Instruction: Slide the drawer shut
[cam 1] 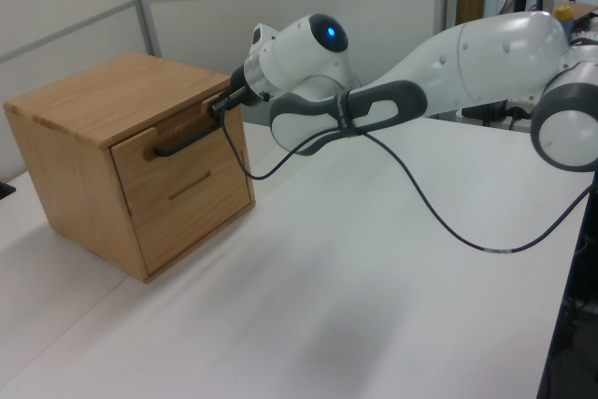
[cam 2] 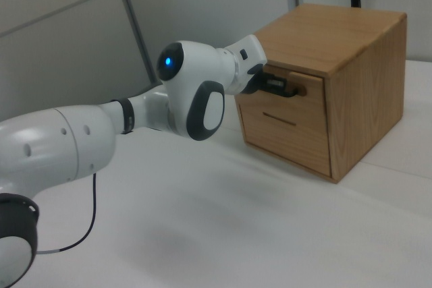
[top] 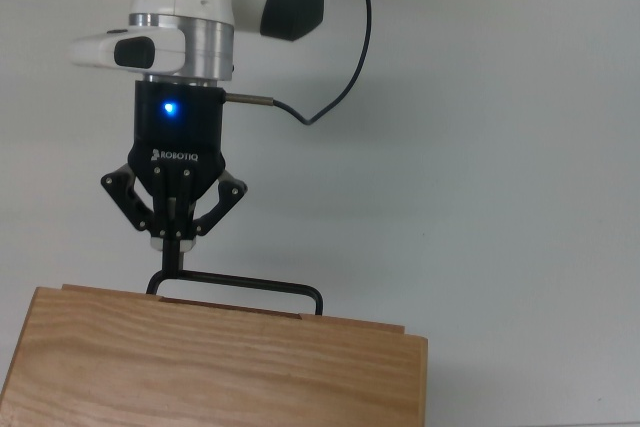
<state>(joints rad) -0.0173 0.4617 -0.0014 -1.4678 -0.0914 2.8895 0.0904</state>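
The drawer (cam 1: 183,163) is the upper one in a light-wood cabinet (top: 215,372). Its front panel (top: 232,308) shows only as a thin strip past the cabinet top, about flush with the lower drawer in the left view. Its black bar handle (top: 238,283) sticks out toward the arm. My gripper (top: 173,240) is shut with nothing between its fingers. Its tips sit just off the handle's left end in the top view. The gripper (cam 1: 222,106) is by the handle (cam 1: 183,143) in the left view. In the right view the gripper (cam 2: 264,83) is next to the handle (cam 2: 286,90).
The cabinet (cam 2: 364,65) stands on a white table (top: 500,147). A black cable (cam 1: 439,221) hangs from the wrist over the table. A lower drawer (cam 1: 192,207) sits under the upper one. Wall panels rise behind the cabinet.
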